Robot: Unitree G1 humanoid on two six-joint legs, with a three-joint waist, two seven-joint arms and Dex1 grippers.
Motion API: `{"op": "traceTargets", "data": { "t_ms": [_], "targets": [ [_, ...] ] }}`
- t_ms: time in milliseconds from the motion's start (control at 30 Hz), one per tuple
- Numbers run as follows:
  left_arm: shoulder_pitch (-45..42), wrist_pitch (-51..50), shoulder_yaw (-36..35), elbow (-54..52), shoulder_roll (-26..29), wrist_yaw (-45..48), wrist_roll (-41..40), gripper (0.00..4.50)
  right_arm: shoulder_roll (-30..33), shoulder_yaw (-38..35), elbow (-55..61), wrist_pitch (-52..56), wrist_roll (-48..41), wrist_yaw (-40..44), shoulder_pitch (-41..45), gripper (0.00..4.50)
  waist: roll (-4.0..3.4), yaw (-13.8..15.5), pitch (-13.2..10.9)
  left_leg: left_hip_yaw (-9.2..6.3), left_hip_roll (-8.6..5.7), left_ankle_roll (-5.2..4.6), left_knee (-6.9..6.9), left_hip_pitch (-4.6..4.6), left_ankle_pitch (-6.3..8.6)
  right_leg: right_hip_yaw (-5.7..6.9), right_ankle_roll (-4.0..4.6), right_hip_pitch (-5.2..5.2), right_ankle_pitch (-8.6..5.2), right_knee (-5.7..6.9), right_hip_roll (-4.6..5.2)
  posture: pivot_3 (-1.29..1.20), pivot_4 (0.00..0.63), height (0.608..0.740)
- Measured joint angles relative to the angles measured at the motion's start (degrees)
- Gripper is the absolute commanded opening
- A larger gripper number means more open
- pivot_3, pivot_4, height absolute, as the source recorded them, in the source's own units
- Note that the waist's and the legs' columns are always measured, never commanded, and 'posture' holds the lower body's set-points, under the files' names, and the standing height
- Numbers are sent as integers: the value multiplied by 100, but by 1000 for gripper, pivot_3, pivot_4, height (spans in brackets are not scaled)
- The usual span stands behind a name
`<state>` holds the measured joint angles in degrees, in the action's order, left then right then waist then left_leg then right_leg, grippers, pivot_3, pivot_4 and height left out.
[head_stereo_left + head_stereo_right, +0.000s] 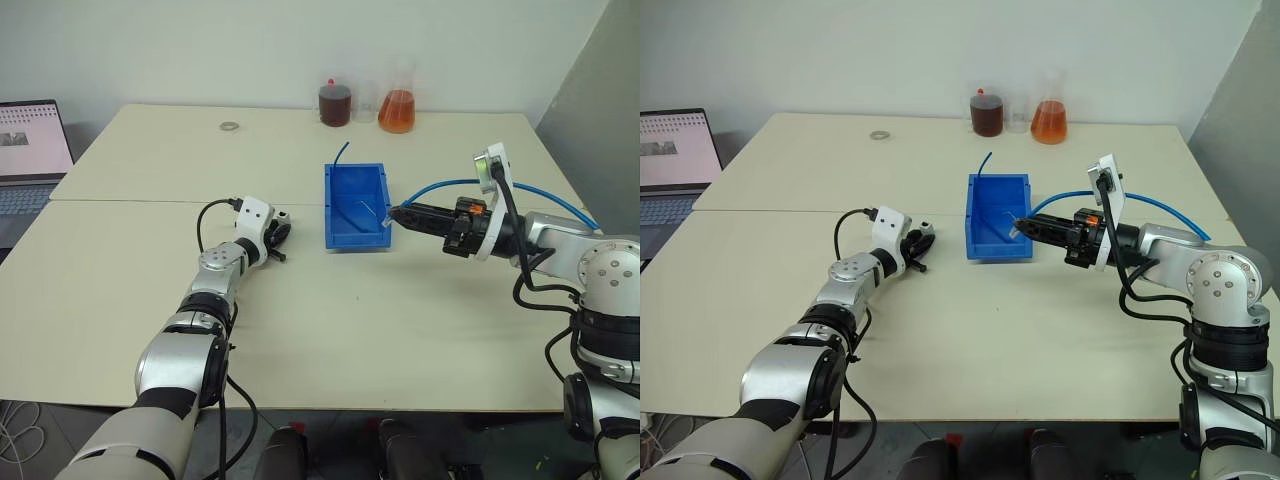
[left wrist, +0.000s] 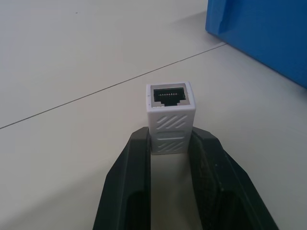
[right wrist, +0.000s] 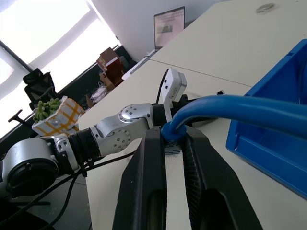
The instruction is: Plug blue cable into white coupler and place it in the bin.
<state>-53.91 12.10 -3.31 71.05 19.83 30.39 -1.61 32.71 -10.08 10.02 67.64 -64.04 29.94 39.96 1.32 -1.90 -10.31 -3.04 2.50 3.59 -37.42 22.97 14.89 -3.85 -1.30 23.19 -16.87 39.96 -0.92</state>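
Note:
The white coupler lies low over the table with its dark socket facing up, and my left gripper is shut on its sides. From the head view that gripper sits left of the bin, a bright-blue open tray at the table's middle. My right gripper hovers at the bin's right rim, pointing left, shut on the blue cable. The cable arcs back over the right arm toward the table's right edge.
A short dark-blue wire stub sticks up at the bin's far corner. At the table's back edge stand a dark jar, a clear beaker and an orange-filled flask. A small ring lies near the back edge, left of centre, a laptop further left.

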Motion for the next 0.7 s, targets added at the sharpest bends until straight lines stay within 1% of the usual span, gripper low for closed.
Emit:
{"op": "traceTargets", "data": {
  "t_ms": [133,233,300,333,433,500,567,633,700],
  "targets": [
    [2,17,6,-7,21,100,10,783,0,0,0,-54,10,4,-8,230,0,0,0,0,0,0,0,0,0,0,0,0,0,0,0,0,150,740],
    [199,-6,78,-425,98,1022,-39,783,-13,12,8,-90,43,3,-26,230,0,5,0,2,0,1,5,2,0,0,1,3,0,-1,0,0,150,740],
    [665,-114,284,-1300,289,2037,-134,783,-35,17,44,-107,88,-8,-38,230,-1,-12,0,7,2,2,16,0,-1,-4,3,7,0,-3,0,0,150,740],
    [790,-171,306,-1516,339,2230,-180,783,-33,12,56,-111,96,-9,-49,230,-1,-16,-1,8,5,2,20,-1,-1,-5,3,8,0,-3,0,0,150,740],
    [1528,-717,381,-2803,676,3068,-489,783,-68,20,110,-179,198,-30,-93,230,-2,-38,-1,4,9,2,33,-3,-1,-3,10,12,-4,-1,-2,0,150,740],
    [2234,-1363,476,-4151,940,3693,-916,783,-43,68,233,-274,298,-1,-212,230,-4,-45,-2,3,11,2,36,-3,-1,-4,12,13,-6,-3,-1,0,150,740],
    [2600,-1803,628,-5004,1049,4051,-1183,783,-23,222,329,-379,508,18,-311,230,-5,-32,-3,3,9,2,35,-1,-1,-3,12,13,-6,-4,0,0,150,740],
    [2791,-2083,812,-5654,1087,4260,-1342,783,-26,477,397,-539,753,98,-344,230,-5,10,-3,0,7,2,26,-3,-1,-2,11,8,-6,-4,0,0,150,740],
    [2829,-2155,973,-5950,1086,4362,-1370,783,-33,661,470,-679,940,187,-365,230,-5,19,-3,0,5,1,22,-6,-1,-2,9,5,-6,-3,-1,0,150,740]
  ]
}}
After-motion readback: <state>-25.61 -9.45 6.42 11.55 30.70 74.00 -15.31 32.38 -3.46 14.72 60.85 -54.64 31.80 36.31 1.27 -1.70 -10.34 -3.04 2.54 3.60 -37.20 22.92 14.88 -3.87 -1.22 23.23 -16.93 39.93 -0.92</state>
